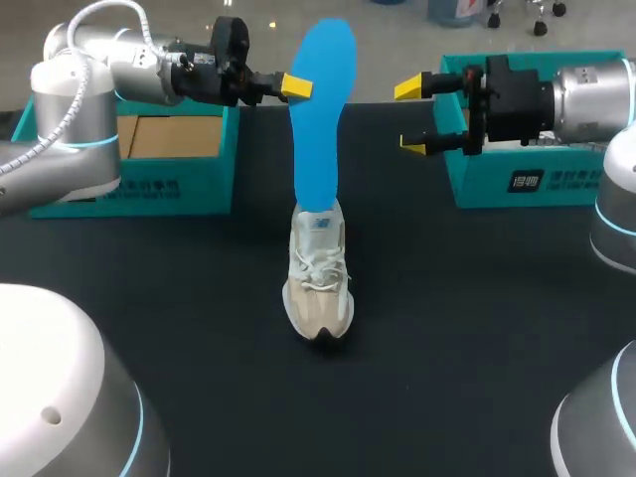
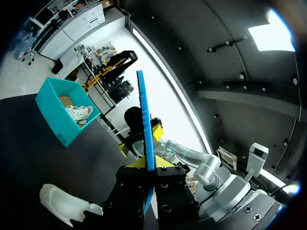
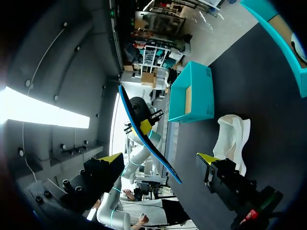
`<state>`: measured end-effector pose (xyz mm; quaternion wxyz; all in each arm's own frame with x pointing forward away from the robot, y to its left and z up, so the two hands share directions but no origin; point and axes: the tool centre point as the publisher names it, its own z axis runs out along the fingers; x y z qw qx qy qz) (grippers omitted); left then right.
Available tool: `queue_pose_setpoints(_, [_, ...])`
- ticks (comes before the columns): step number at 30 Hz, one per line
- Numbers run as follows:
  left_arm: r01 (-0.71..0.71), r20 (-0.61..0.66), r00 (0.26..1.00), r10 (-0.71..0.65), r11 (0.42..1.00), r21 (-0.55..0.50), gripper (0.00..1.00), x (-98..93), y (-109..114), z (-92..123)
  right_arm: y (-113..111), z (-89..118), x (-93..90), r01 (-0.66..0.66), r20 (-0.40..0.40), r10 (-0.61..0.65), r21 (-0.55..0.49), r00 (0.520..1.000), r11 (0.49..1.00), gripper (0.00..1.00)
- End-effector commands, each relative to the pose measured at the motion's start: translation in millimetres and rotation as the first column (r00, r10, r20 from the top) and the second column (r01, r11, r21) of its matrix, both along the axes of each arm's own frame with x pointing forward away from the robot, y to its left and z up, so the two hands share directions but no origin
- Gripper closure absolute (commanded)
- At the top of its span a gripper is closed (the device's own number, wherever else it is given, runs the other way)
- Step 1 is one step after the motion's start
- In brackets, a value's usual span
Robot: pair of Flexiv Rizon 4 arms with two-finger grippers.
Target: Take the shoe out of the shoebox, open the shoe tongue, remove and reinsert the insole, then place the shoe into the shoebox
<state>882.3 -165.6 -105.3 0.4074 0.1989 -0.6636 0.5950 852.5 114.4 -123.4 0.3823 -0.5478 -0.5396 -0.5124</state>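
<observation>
The insole step was in hand. The shoe stood out of its box, upright on the table, toe toward the camera. The blue insole rose straight up from the shoe's opening, with only its lower end down at the collar. Whether it was on its way out or going back in could not be told from this alone.

The left fingers were closed on the insole, pinching its edge high up near the upper end. In the left wrist view the insole ran edge-on between the 2 pads.

The right fingers were spread wide and held nothing. They sat level with the insole's upper half, just beside it but apart from it.

If the insole was to be seated, the next move probably called for lowering it toe-first while keeping it in line with the shoe. The free right fingers would likely need to steady the shoe, since it stood loose and could tip. 1 shoebox sat behind on the left and another on the right.
</observation>
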Motion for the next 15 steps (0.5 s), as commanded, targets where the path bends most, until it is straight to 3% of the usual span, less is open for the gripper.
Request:
queue_pose_setpoints(1, [-0.079, -0.044, 0.996, 0.072, 0.981, -0.179, 1.00, -10.2, -1.3, 5.4, 2.0, -0.7, 1.1, 0.000, 0.000, 0.000, -0.001, 1.000, 1.000, 0.00])
queue_pose_setpoints(15, [-0.079, -0.044, 0.996, 0.072, 0.981, -0.179, 1.00, -10.2, -1.3, 5.4, 2.0, -0.7, 1.1, 0.000, 0.000, 0.000, -0.001, 1.000, 1.000, 0.00])
